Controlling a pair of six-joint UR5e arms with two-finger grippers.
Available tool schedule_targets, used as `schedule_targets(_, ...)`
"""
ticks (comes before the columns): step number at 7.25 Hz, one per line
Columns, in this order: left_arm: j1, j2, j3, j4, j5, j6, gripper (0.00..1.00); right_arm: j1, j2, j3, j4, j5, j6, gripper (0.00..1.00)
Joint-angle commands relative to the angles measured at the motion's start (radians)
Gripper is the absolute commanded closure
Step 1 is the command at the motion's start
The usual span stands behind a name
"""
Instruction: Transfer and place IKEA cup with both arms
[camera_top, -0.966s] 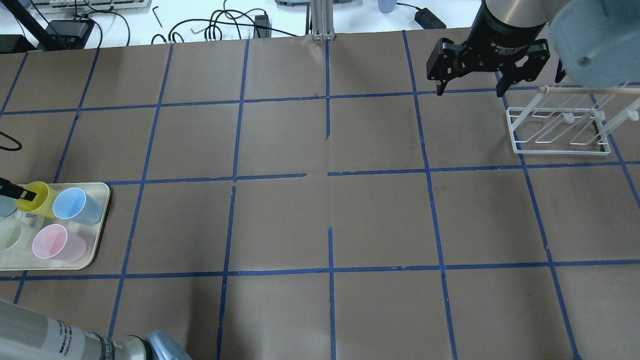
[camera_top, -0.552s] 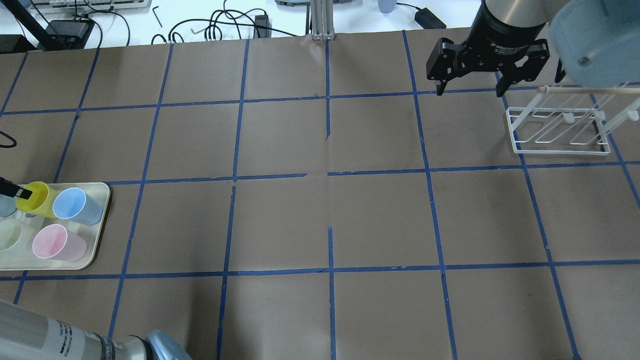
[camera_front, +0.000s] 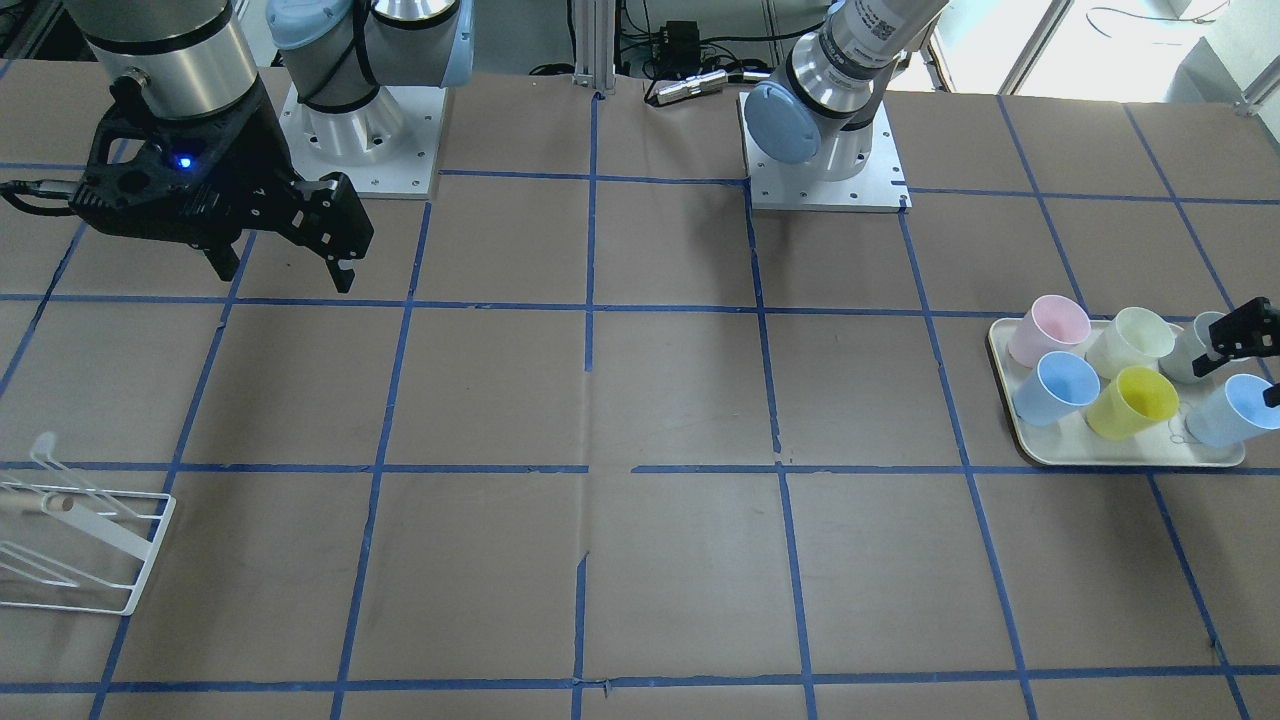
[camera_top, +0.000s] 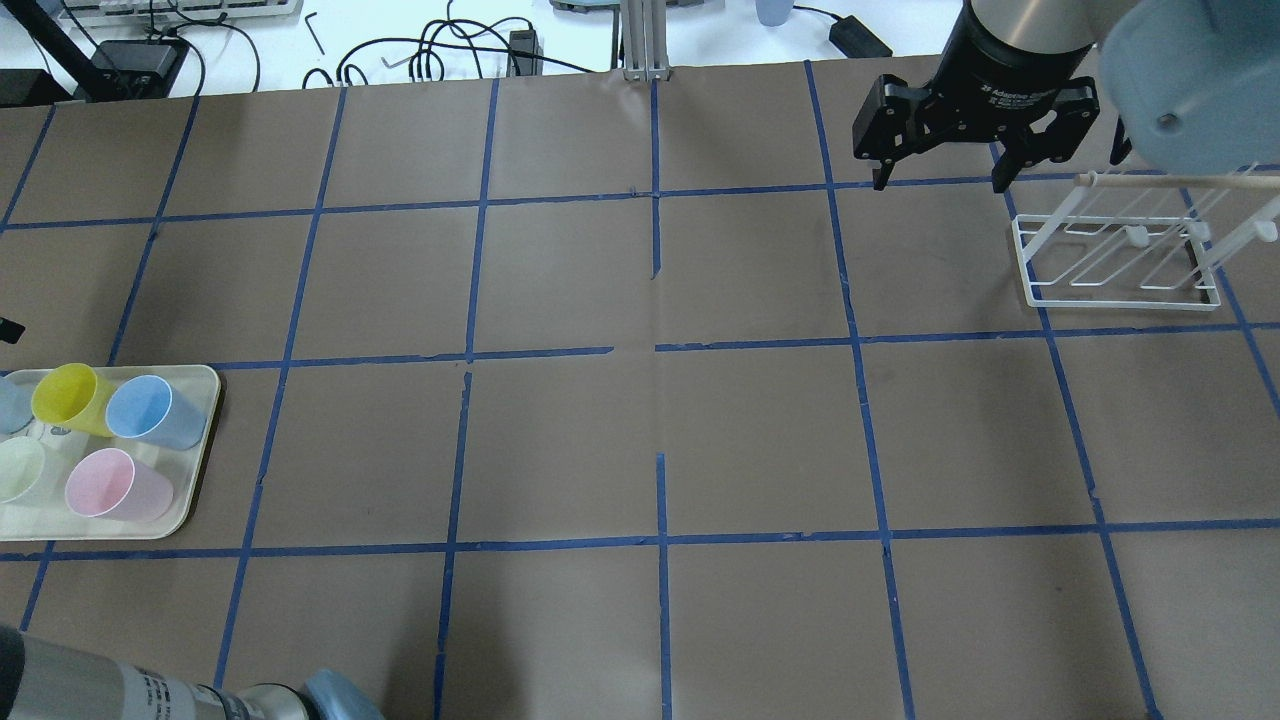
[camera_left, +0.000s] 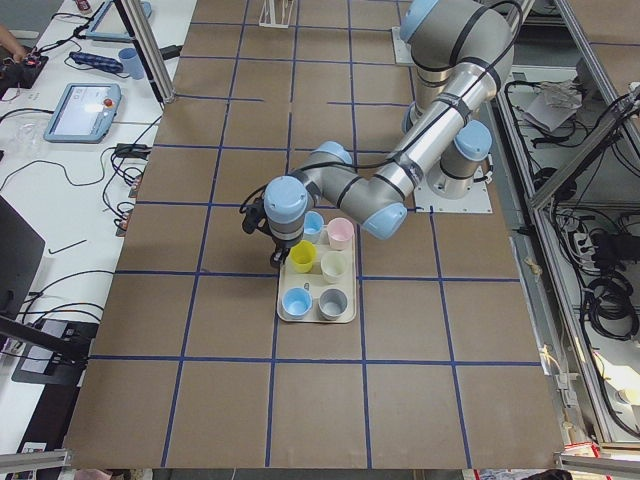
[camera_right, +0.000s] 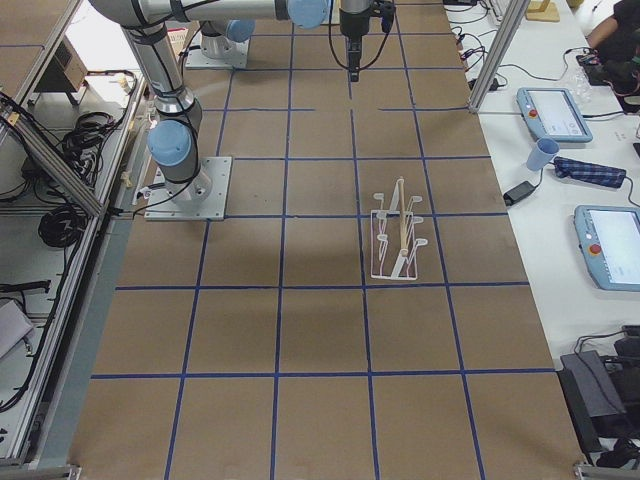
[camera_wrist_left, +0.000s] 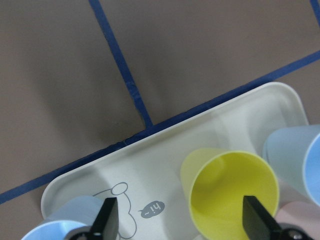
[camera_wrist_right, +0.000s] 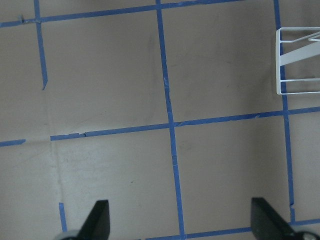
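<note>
Yellow cup (camera_top: 65, 397) stands upright on the tray (camera_top: 192, 500), mouth up, long axis vertical. My left gripper (camera_wrist_left: 182, 222) hangs wide and empty above the tray; my right gripper (camera_top: 940, 182) is also wide, far from the tray.

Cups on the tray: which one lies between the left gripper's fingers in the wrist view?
The bright yellow cup, upright, framed by the open left gripper. The light blue cups sit toward the picture's edges, outside the fingers.

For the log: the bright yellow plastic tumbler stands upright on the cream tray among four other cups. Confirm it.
No: the bright yellow plastic tumbler stands upright on the cream tray among five other cups: a pink cup, a pale cream cup, a grey cup, two light blue cups. The exterior front-facing view shows all six.
</note>
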Motion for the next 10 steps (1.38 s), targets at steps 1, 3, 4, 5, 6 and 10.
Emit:
schedule_targets(1, -0.172, 0.116, 0.014, -0.114, 0.003, -0.306, 0.00, 0.000, 0.000, -0.001, 0.000, 0.000, 0.000, 0.00)
schedule_targets(3, -0.377, 0.197, 0.009, -0.153, 0.067, -0.632, 0.00, 0.000, 0.002, -0.004, 0.000, 0.000, 0.001, 0.00)
schedule_targets(4, -0.506, 0.219, 0.009, -0.154, 0.112, -0.808, 0.00, 0.000, 0.002, -0.004, 0.000, 0.000, 0.002, 0.00)
schedule_targets(5, -0.610, 0.240, 0.006, -0.163, 0.117, -0.945, 0.00, 0.000, 0.002, -0.004, 0.000, 0.000, 0.000, 0.00)
schedule_targets(6, -0.695, 0.263, 0.006, -0.179, 0.117, -1.067, 0.00, 0.000, 0.002, -0.004, 0.000, 0.000, 0.000, 0.00)
schedule_targets(10, -0.765, 0.340, -0.078, -0.152, 0.112, -1.079, 0.00, 0.000, 0.000, -0.001, 0.002, 0.000, -0.002, 0.00)
